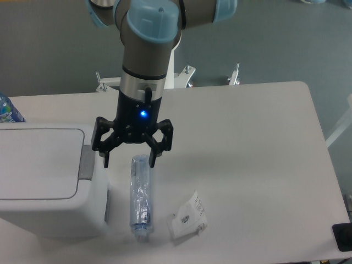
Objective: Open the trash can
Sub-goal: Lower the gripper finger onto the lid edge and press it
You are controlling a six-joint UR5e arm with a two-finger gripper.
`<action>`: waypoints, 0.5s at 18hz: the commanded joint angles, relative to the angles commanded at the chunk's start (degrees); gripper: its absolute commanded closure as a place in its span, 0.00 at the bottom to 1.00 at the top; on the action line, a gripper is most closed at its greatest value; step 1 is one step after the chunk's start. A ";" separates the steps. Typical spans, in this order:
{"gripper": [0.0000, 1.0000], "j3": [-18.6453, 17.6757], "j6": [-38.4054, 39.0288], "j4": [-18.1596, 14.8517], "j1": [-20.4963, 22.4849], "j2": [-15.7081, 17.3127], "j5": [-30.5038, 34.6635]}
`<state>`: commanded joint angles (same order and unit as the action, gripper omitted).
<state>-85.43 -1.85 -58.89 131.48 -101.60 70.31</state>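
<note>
The white trash can (pixel 44 181) stands at the table's left front, its flat lid down and its grey push tab (pixel 86 163) on the right edge of the lid. My gripper (pixel 128 160) hangs open just right of that tab, fingers pointing down, with nothing between them. Its left fingertip (pixel 105 162) is close beside the tab; whether they touch I cannot tell. Its right fingertip is over the top end of a clear bottle.
A clear plastic bottle (pixel 139 199) lies on the table right of the can, cap toward the front. A crumpled white wrapper (pixel 188 218) lies to its right. A blue-labelled bottle (pixel 6 110) peeks in at the left edge. A dark object (pixel 343 237) sits at the front right corner.
</note>
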 joint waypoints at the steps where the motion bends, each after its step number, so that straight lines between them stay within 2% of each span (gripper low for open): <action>1: 0.00 0.00 0.26 0.00 0.00 0.00 0.00; 9: 0.00 -0.18 0.62 0.00 -0.79 0.00 0.00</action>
<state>-85.61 -1.23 -58.89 130.69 -101.60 70.31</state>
